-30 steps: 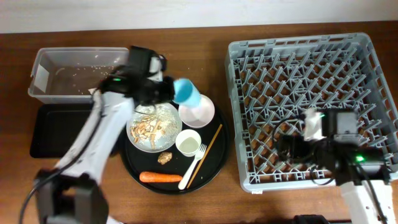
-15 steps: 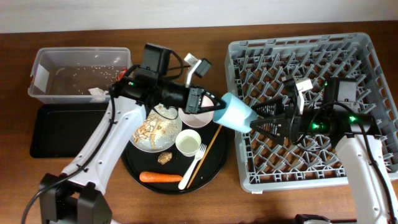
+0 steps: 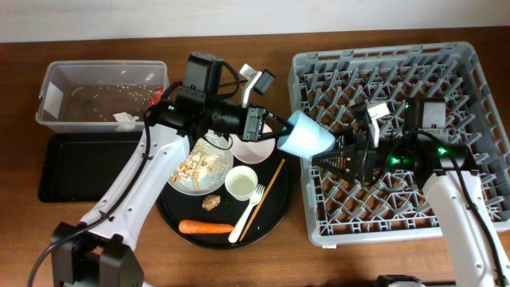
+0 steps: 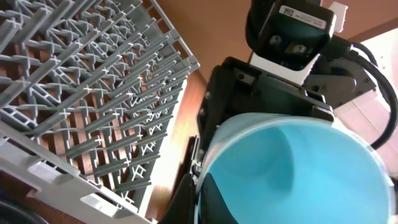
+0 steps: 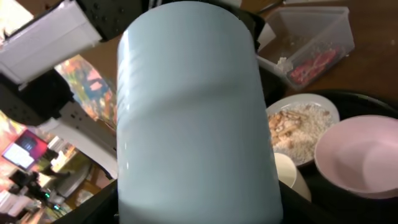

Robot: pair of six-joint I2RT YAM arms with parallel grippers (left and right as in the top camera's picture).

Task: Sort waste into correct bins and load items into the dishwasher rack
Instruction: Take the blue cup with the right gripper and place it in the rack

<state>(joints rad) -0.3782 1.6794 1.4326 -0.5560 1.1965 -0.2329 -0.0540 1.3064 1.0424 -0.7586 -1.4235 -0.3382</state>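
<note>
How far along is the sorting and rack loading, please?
Done: the crumpled napkin and red wrapper lie in the clear tub. In hand: the left gripper holds the light-blue cup at the rack edge, with the open right gripper at it. Left: rice on the plate, carrot, brown lump to bin; plate, pink bowl, white cup, fork, chopstick to load. No dish shows in the rack.

Smooth matt light-blue cup [image 3: 307, 137], seemingly plastic, grey plastic rack [image 3: 382, 54], wooden table [image 3: 263, 48]

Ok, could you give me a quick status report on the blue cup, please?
Left gripper shut on light-blue cup, held in the air by the dishwasher rack's left edge. Right gripper open, right at the cup. No obstruction seen.
</note>
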